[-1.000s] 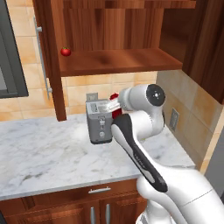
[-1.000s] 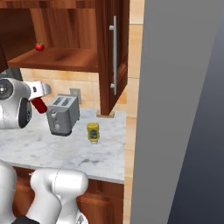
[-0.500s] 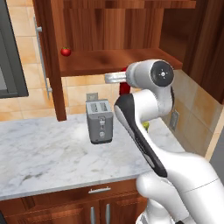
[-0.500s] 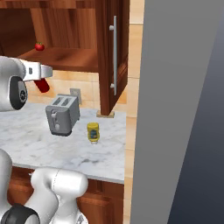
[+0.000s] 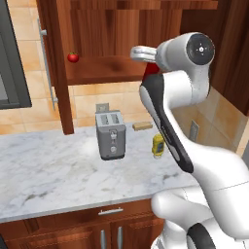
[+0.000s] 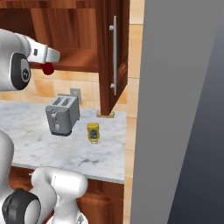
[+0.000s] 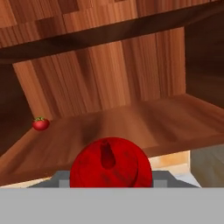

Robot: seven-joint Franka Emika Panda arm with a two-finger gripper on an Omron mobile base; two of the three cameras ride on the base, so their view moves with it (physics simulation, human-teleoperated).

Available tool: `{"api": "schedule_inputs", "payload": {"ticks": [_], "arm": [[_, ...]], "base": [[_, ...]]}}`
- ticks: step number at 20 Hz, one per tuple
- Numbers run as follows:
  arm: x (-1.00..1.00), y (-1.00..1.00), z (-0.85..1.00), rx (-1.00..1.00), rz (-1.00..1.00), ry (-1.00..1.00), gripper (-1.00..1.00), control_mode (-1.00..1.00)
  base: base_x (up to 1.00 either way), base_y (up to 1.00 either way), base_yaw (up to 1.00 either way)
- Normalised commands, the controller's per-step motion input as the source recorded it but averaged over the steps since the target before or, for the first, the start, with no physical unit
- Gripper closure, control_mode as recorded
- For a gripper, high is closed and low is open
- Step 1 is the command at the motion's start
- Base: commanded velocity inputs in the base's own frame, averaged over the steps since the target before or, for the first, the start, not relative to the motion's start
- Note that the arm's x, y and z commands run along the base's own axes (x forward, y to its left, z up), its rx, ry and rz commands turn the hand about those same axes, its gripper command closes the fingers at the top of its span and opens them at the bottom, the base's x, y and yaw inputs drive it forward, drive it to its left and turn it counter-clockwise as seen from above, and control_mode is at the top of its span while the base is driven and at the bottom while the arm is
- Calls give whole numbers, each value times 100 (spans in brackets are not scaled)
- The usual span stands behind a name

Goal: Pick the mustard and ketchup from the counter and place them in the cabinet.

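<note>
In the hand view the ketchup [image 7: 110, 162] sits at the bottom centre of the frame, seen end-on as a red disc with its dark nozzle pointing up toward the camera, so its long axis runs across the gripper's own pointing direction, the bottle hanging roughly upright below the fingers. The gripper [image 5: 151, 62] shows in the left base view at upper centre, its jaws clamped on the ketchup, whose red body peeks out just beside the white wrist; in the right base view the same red end hangs at upper left under the hand. Just past the bottle in the hand view lies the front lip of the cabinet shelf, running across the middle of the frame and a little above the bottle's level, so I judge the coming move to be a push forward and slightly up, then a set-down on the bare wood ahead. Further in, at the left of the frame, a small tomato [image 7: 40, 124] rests on the shelf, well apart from the bottle's path. Down on the counter [image 5: 53, 170], at right centre of the left base view, the mustard [image 5: 158, 145] stands upright near the toaster [image 5: 111, 134], not yet collected.
</note>
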Motion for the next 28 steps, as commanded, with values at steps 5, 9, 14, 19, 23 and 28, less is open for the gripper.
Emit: {"api": "schedule_inputs", "payload": {"ticks": [5, 9, 14, 19, 23, 28], "arm": [[0, -1, 1, 0, -1, 0, 100, -100], [15, 0, 1, 0, 0, 0, 100, -100], [26, 0, 7, 0, -1, 0, 100, -100], [36, 1, 4, 0, -3, 0, 100, -100], [50, 7, 0, 0, -2, 0, 100, -100], [50, 7, 0, 0, -2, 0, 100, -100]], "base": [[0, 0, 0], [0, 0, 0], [0, 0, 0], [0, 0, 0], [0, 0, 0], [0, 0, 0]]}}
